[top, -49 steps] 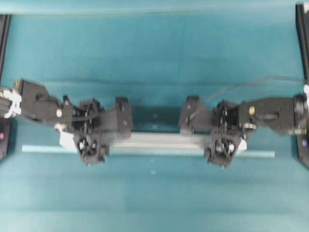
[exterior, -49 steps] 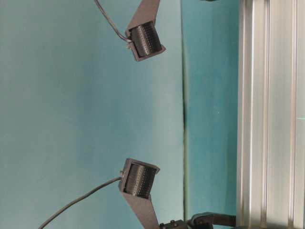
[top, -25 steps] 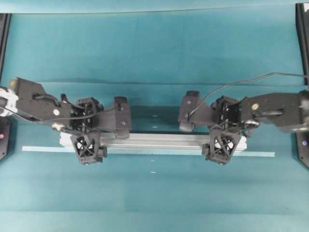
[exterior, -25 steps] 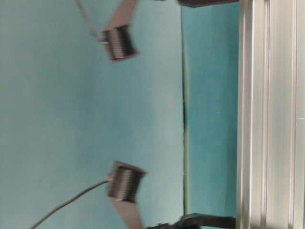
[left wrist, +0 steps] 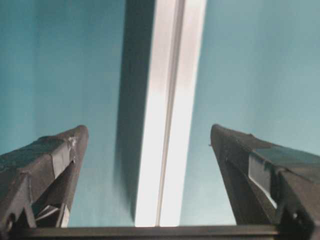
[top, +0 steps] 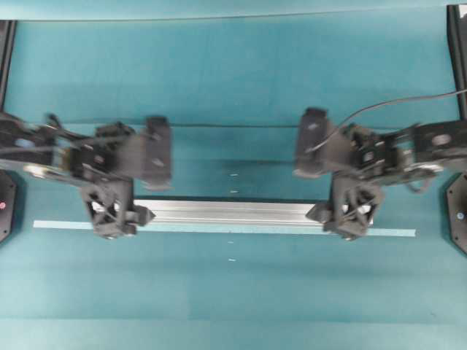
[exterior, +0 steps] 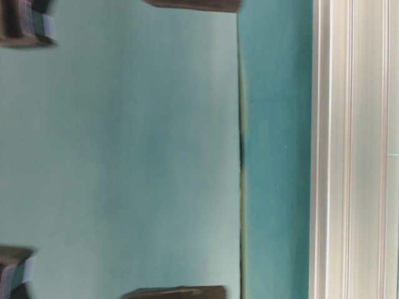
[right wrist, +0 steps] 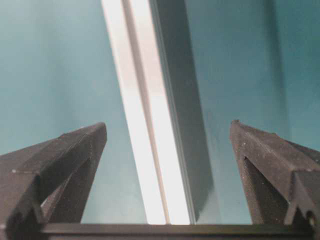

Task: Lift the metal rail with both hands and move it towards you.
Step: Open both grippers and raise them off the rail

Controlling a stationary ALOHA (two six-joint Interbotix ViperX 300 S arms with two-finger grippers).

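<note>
Your long silver grooved metal rail (top: 230, 212) lies flat on the teal tabletop (top: 233, 73), nearer its front edge, along the pale tape strip (top: 219, 228). The left gripper (left wrist: 150, 150) and right gripper (right wrist: 167, 145) are spread wide, straddling its ends, grasping nothing. Moving looks done; only retreat remains.
</note>
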